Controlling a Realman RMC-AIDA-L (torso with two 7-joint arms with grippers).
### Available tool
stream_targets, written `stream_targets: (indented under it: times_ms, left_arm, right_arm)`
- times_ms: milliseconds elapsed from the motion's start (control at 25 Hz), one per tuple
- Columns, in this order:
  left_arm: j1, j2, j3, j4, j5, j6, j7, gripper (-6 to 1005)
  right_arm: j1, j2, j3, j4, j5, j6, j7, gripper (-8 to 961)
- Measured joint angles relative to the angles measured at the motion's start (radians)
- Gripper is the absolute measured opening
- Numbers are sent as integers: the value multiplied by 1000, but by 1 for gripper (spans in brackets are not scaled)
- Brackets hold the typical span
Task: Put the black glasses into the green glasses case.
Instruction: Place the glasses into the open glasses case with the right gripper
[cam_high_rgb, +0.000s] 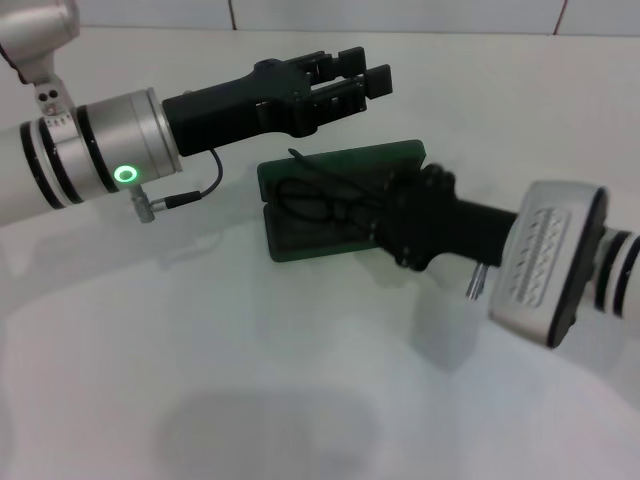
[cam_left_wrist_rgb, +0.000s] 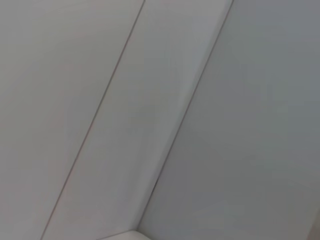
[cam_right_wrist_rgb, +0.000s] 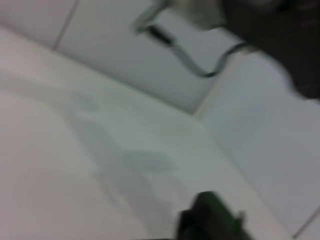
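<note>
- Viewing the scene from the head camera, we find the green glasses case (cam_high_rgb: 340, 205) lying open on the white table (cam_high_rgb: 200, 350), near the middle of the workspace, with its lid raised on the far side.
- We see the black glasses (cam_high_rgb: 318, 198) at the right gripper, over the open case, lenses toward the left; their thin frame shows against the dark lining.
- We locate the right gripper (cam_high_rgb: 385, 215) reaching in from the right, its black body low over the right part of the case and overlapping the glasses. We cannot tell whether its fingers are apart, together, or clamped on the frame, since the gripper body hides them.
- We locate the left gripper (cam_high_rgb: 348, 75) held above the table on the far side of the case, pointing right and well clear of it. Its fingers (cam_high_rgb: 378, 80) stand apart with a visible gap and hold nothing.
- A black cable (cam_high_rgb: 195, 190) loops below the left arm's silver wrist section, where a green ring light (cam_high_rgb: 126, 175) glows.
- In the right wrist view, we see a dark green corner of the case (cam_right_wrist_rgb: 210, 220) on the white surface.
- In the left wrist view, we see only a pale tiled wall (cam_left_wrist_rgb: 160, 100).
</note>
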Motion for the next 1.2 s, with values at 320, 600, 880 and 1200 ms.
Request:
stream_targets:
  times_ms: [320,600,880,1200]
  left_arm:
    - [-8,-1,2,-14,1,-12,5,560]
    - [-4,-1,3,-15,2,-14,7,560]
    - [0,3,3,-15,2,-15,7,560]
    - [-6,5,3,-13,15,-15,7,559]
  right_arm:
    - [67,1,60,42,-7,-29,111,263]
    - [205,0,1,159,-8,-25,259,264]
    - [226,-4,-39,175,-18,-49,333,264]
    - [221,-1,-40,157,-124,-61,442,264]
